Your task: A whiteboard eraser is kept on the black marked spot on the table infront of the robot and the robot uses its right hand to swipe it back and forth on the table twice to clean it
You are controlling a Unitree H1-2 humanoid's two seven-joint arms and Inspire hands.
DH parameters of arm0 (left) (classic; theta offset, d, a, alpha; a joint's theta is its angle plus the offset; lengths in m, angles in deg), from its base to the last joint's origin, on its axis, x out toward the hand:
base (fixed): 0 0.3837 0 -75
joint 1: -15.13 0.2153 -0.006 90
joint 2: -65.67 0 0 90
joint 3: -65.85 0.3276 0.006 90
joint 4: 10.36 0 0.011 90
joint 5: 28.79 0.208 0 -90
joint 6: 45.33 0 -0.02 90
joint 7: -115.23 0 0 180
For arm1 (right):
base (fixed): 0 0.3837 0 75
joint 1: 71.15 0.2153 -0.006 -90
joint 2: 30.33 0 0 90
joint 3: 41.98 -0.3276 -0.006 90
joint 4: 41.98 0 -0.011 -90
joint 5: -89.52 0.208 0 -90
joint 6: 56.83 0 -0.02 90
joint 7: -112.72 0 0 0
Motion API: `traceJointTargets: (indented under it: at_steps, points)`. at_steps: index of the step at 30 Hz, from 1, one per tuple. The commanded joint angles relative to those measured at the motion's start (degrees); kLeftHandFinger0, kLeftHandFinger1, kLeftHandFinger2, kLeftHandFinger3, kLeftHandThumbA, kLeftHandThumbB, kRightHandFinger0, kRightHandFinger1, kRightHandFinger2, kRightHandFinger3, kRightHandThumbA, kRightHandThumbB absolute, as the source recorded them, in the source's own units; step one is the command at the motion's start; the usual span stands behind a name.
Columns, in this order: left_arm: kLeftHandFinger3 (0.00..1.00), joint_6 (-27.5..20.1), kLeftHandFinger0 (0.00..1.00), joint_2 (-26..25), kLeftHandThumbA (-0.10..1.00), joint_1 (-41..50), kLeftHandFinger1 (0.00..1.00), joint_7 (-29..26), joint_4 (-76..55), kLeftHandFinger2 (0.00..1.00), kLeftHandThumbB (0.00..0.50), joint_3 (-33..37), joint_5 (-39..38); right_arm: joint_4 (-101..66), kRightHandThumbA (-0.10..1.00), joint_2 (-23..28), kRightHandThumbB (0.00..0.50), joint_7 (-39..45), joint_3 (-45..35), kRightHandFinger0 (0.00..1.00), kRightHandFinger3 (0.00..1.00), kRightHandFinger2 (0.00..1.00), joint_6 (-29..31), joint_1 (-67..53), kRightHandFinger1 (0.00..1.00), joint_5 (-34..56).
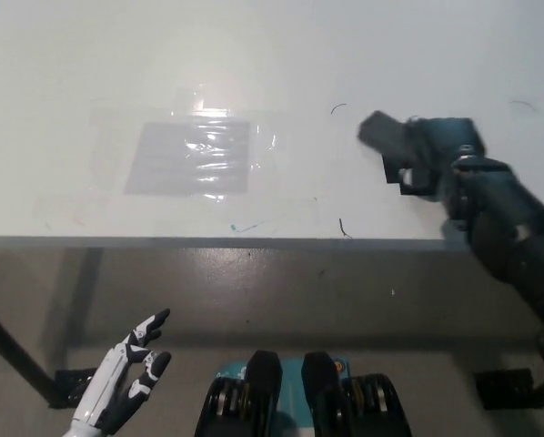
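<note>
Head view: right hand (424, 153) fingers grip eraser (379, 134), long axis pointing upper-left; left hand (126, 374) open

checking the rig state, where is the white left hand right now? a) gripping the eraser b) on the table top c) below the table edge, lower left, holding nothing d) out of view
c: the left hand hangs open below the table edge.

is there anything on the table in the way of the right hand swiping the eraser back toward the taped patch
Nothing visible does. The right hand holds the eraser on the table, and the surface between it and the taped grey patch is bare except for faint pen marks. The left hand rests open below the table edge.
</note>
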Motion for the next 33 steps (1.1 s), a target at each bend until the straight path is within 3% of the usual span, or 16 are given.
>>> traceJointTargets:
  at_steps: [1,2,3,5,9,12,15,16,18,19,21,24,26,28,29,33]
  points:
    - [1.00,-1.73,1.00,-0.78,0.88,-0.27,1.00,1.17,-1.51,1.00,0.411,0.10,-0.33,2.83,0.44,13.35,0.140,4.75,-0.38,0.61,0.93,0.83,-5.71,-4.65,0.76,-2.01]
    - [1.00,-2.04,1.00,-0.66,0.87,-0.23,1.00,1.09,-1.22,1.00,0.404,0.15,-0.35,2.77,0.49,14.43,0.161,4.47,-0.47,0.69,1.00,0.93,-4.99,-4.98,0.83,-1.96]
    - [1.00,-2.15,1.00,-0.54,0.87,0.01,1.00,1.05,-1.25,1.00,0.402,0.24,-0.28,2.91,0.49,15.41,0.165,3.93,-0.88,0.69,0.99,0.92,-4.61,-5.39,0.83,-1.60]
    - [1.00,-2.08,1.00,-0.41,0.88,0.17,1.00,0.87,-1.34,1.00,0.406,0.24,-0.01,3.68,0.48,16.41,0.184,4.25,-1.76,0.52,1.00,0.86,-5.35,-5.31,0.69,-0.68]
    - [1.00,-2.15,1.00,-0.14,0.87,0.30,1.00,0.66,-1.37,1.00,0.397,0.20,-0.10,4.49,0.46,18.05,0.162,4.73,-1.10,0.56,0.97,0.86,-5.14,-5.24,0.75,-1.57]
    - [1.00,-2.16,1.00,-0.08,0.87,0.23,1.00,0.59,-0.89,1.00,0.400,0.15,-0.22,4.76,0.56,18.89,0.163,5.76,-1.37,0.35,0.95,0.73,-5.77,-5.53,0.54,-1.26]
    - [1.00,-2.17,1.00,-0.05,0.87,0.34,1.00,0.54,-0.82,1.00,0.397,0.18,-0.27,4.45,0.45,19.35,0.155,6.07,-1.75,0.14,0.84,0.52,-6.02,-5.89,0.33,-1.02]
    - [1.00,-2.16,1.00,-0.08,0.87,0.44,1.00,0.63,-0.85,1.00,0.395,0.19,-0.29,4.01,0.43,19.39,0.151,6.16,-1.97,0.25,0.91,0.65,-6.28,-6.06,0.48,-0.88]
    - [1.00,-2.16,1.00,-0.08,0.87,0.50,1.00,0.57,-0.85,1.00,0.395,0.19,-0.31,3.63,0.43,19.28,0.151,6.25,-2.05,0.22,0.86,0.59,-6.60,-6.12,0.43,-0.95]
    - [1.00,-2.16,1.00,-0.09,0.87,0.62,1.00,0.47,-0.88,1.00,0.394,0.18,-0.35,3.44,0.44,18.94,0.153,6.16,-2.06,0.40,0.86,0.71,-6.73,-6.13,0.59,-1.08]
    - [1.00,-2.17,1.00,-0.07,0.86,0.70,1.00,0.45,-0.88,1.00,0.394,0.16,-0.46,3.49,0.48,18.36,0.149,5.83,-2.05,0.54,0.92,0.83,-6.40,-6.00,0.73,-1.21]
    - [1.00,-2.16,1.00,-0.05,0.86,0.74,1.00,0.39,-0.85,1.00,0.399,0.05,-0.49,3.52,0.46,16.46,0.180,5.55,-2.39,0.40,1.00,0.79,-6.81,-5.10,0.62,-0.92]
    - [1.00,-2.16,1.00,0.04,0.86,0.90,1.00,0.32,-0.88,1.00,0.399,0.10,-0.40,1.86,0.52,14.61,0.178,6.39,-1.80,0.57,1.00,0.89,-6.70,-4.41,0.77,-1.50]
    - [1.00,-2.16,1.00,0.12,0.86,0.94,1.00,0.37,-0.83,1.00,0.398,0.16,-0.45,0.61,0.53,13.10,0.162,7.45,-1.25,0.59,0.98,0.90,-7.66,-3.74,0.78,-2.13]
    - [1.00,-2.16,1.00,0.15,0.86,0.94,1.00,0.46,-0.85,1.00,0.397,0.22,-0.54,0.26,0.52,11.44,0.180,7.43,-0.41,0.74,0.94,0.93,-7.28,-3.12,0.89,-2.96]
    - [1.00,-2.17,1.00,0.30,0.86,0.73,1.00,0.37,-0.59,1.00,0.400,0.39,-0.38,-0.61,0.46,6.92,0.178,7.25,0.02,0.80,0.92,0.86,-7.20,-1.92,0.87,-3.46]
